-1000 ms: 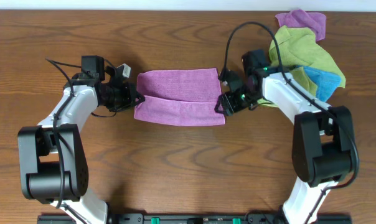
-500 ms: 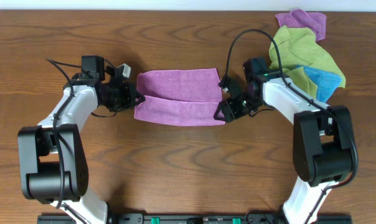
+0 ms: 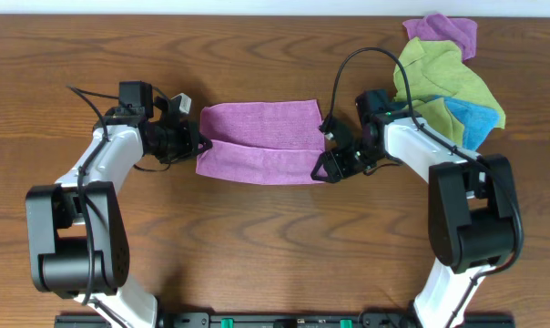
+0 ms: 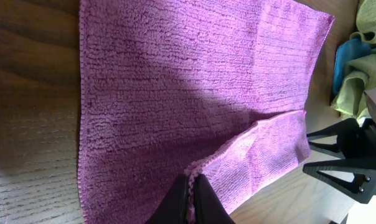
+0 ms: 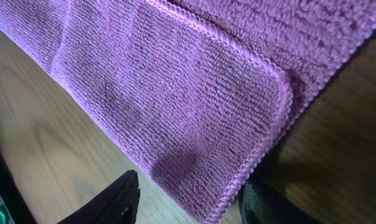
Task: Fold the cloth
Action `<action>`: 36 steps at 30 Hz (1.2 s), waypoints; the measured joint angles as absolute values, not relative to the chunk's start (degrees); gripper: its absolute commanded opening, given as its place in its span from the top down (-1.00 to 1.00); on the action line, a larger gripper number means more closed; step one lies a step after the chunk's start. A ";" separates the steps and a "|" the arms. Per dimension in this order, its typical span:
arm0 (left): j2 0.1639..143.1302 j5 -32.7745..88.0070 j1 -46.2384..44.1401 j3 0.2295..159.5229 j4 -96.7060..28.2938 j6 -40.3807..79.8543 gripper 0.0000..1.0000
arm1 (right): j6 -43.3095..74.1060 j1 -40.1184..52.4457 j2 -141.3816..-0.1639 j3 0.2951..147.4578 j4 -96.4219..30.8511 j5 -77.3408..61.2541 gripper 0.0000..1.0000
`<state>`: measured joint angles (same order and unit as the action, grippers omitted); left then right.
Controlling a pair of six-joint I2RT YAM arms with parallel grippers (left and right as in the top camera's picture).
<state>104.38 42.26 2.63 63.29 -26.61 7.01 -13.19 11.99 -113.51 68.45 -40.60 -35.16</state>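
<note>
The lilac-purple cloth [image 3: 259, 141] lies on the table between my arms, its near part folded up over the rest. My left gripper [image 3: 198, 144] is shut on the folded edge at the cloth's left side; the left wrist view shows the fingers [image 4: 192, 200] pinching the hem of the cloth [image 4: 175, 93]. My right gripper [image 3: 328, 167] is open at the cloth's lower right corner. In the right wrist view its fingers [image 5: 188, 202] stand apart on either side of the folded corner of the cloth [image 5: 194, 93], holding nothing.
A heap of cloths sits at the back right: a lime-green one [image 3: 439, 77], a blue one [image 3: 471, 118] and a second purple one [image 3: 450, 29]. The table is brown wood [image 3: 275, 237].
My right gripper has shifted slightly toward the near side. The left gripper and the cloth have stayed put.
</note>
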 measured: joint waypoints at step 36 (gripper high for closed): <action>104.38 42.26 2.63 63.26 -26.61 6.98 0.89 | -4.95 11.97 -113.51 68.42 -30.30 -33.56 0.12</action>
<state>104.38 42.26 2.63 63.26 -26.61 6.98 -4.95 11.97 -113.51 68.42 -30.30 -33.56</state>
